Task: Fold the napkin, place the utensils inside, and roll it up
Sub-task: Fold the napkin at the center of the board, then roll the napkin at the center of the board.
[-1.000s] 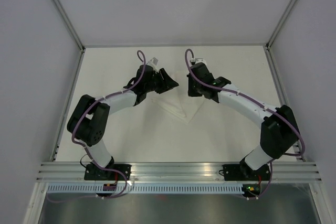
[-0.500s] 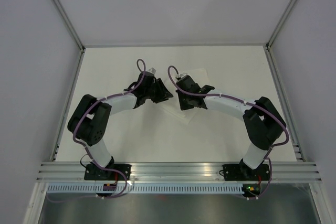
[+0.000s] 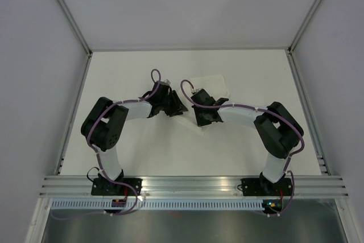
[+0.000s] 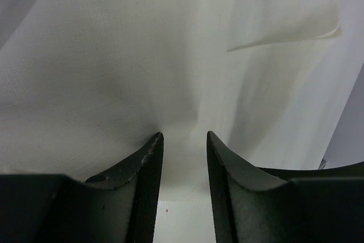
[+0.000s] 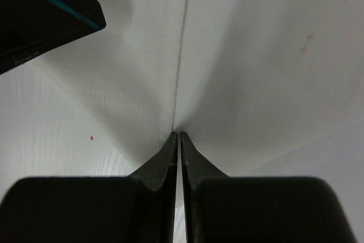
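Note:
The white napkin [image 3: 211,83] lies mid-table, partly under both grippers. My right gripper [image 3: 202,120] is shut on a pinched ridge of it; in the right wrist view [image 5: 177,134] the cloth [image 5: 256,55] rises into a crease at the closed tips. My left gripper [image 3: 177,108] is open. In the left wrist view [image 4: 182,136] its tips rest against the napkin [image 4: 114,55], with cloth lying between the fingers. No utensil shows clearly. A black wedge with a thin teal line [image 5: 51,4] sits at the upper left of the right wrist view; I cannot tell what it is.
The white tabletop [image 3: 125,152] is walled by grey panels at left, right and back. An aluminium rail [image 3: 193,185] runs along the near edge by the arm bases. Purple cables [image 3: 187,86] loop above both wrists.
Both grippers have moved nearer. The right arm has folded in towards the left, drawing the napkin with it, and a far corner of cloth now shows behind it.

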Available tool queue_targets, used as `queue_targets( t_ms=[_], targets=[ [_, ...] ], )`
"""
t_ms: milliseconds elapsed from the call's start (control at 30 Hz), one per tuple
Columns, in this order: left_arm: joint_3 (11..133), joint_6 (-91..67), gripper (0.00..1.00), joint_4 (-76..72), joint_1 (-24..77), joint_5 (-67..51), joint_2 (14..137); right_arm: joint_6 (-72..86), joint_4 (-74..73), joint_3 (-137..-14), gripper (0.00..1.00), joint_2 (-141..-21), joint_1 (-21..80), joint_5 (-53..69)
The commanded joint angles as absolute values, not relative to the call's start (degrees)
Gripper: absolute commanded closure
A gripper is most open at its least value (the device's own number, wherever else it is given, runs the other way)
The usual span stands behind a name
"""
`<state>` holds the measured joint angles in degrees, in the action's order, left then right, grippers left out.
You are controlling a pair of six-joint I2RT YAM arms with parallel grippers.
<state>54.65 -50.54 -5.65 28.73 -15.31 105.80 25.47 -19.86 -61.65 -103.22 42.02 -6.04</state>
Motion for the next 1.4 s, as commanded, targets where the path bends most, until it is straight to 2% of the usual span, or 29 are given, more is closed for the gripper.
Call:
queue_targets(
  t_ms=[0, 200, 633, 833, 1167, 1367],
  targets=[
    [57.13, -52.65, 0.58, -3.52, 28.83, -15.82, 106.79, 25.93, -20.13, -60.64, 0.91, -105.2, 42.71, -6.33],
    [57.22, -52.82, 0.61, 1.21, 27.34, -13.89, 106.09, 26.89, -20.21, -61.96, 0.91, -106.61, 45.26, -6.15],
    [54.05, -50.98, 0.61, 3.87, 24.79, -12.92, 102.22, 29.18, -20.39, -64.51, 0.91, -109.16, 51.85, -6.06],
    [57.47, -48.87, 0.6, 2.99, 24.35, -15.55, 102.04, 29.27, -22.75, -65.74, 0.91, -108.2, 51.77, -10.98],
    [68.55, -49.3, 0.52, 3.42, 20.66, -19.95, 99.41, 27.6, -27.07, -72.51, 0.82, -105.03, 51.86, -17.75],
    [66.1, -51.68, 0.53, 8.26, 17.67, -12.06, 93.7, 25.32, -26.98, -74.7, 0.79, -103.45, 51.85, -16.88]
  ],
)
